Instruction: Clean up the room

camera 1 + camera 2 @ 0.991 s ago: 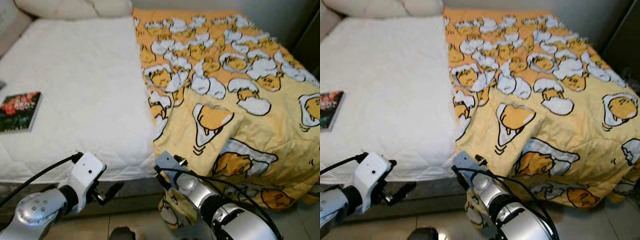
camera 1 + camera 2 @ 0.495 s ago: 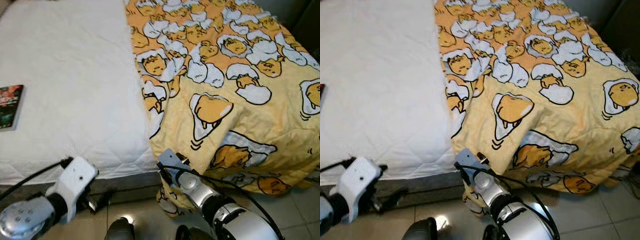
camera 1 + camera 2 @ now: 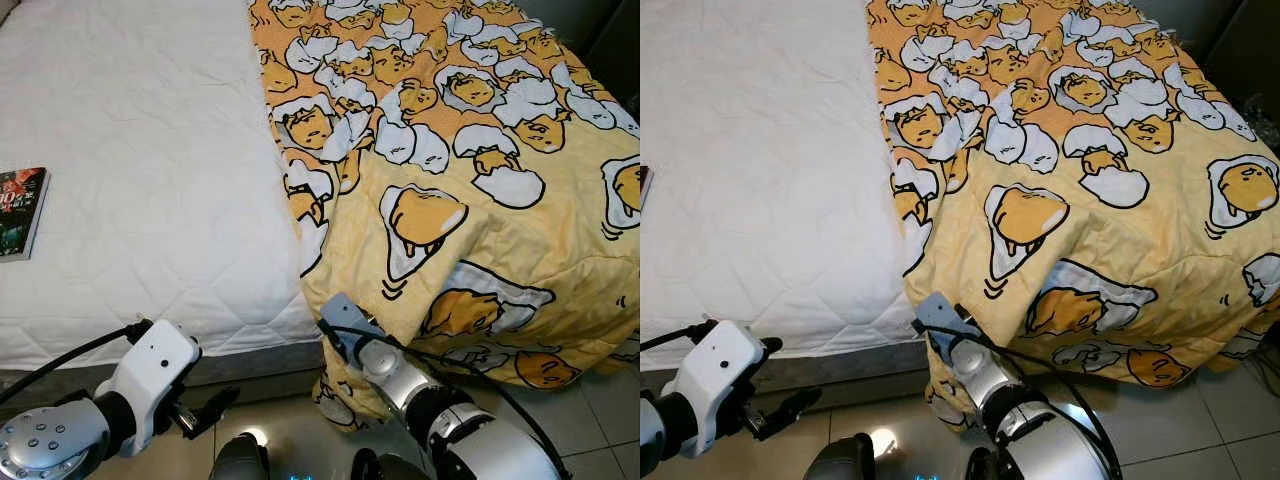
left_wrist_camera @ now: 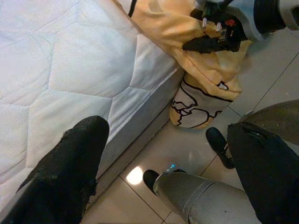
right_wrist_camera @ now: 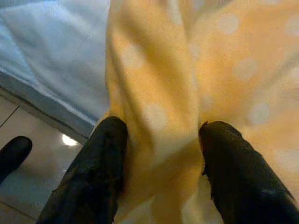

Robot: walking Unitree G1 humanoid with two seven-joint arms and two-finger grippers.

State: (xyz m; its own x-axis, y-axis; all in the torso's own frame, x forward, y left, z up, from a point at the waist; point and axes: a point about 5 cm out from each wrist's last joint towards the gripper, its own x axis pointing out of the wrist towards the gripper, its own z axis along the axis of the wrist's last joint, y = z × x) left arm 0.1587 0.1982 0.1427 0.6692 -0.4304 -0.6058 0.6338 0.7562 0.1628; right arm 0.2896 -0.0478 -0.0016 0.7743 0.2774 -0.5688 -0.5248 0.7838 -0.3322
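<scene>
Step in hand: grasping the hanging corner of the blanket (image 3: 470, 180) so it can be drawn across the bed, as I judge it from how things lie.
Blanket: yellow, printed with egg figures, covering the half of the bed from 12 to 4 o'clock in the head view; one corner droops off the foot edge at about 6 o'clock, down toward the floor (image 3: 1200, 420).
Mattress: white quilted mattress (image 3: 150, 180) lies bare from 9 to 12 o'clock.
Book: a book (image 3: 20, 213) rests on the mattress at 9 o'clock, well apart from the blanket.
Right jaws: the right gripper (image 5: 156, 154) has its two black fingers (image 5: 100, 154) spread fairly wide, one on each side of a hanging fold of the blanket; the cloth sits between them and seems to touch both, but they have not pinched it.
Left jaws: the left gripper (image 4: 163, 172) is parted wide and holds nothing, low beside the mattress edge at about 7 o'clock, over the floor.
Doing it well: push the right fingers deeper so a thick bunch of cloth sits between them before closing, since a thin edge would likely slip. Pull up and toward 10 o'clock, not straight back.
Risk: dragging cloth could sweep the book.
</scene>
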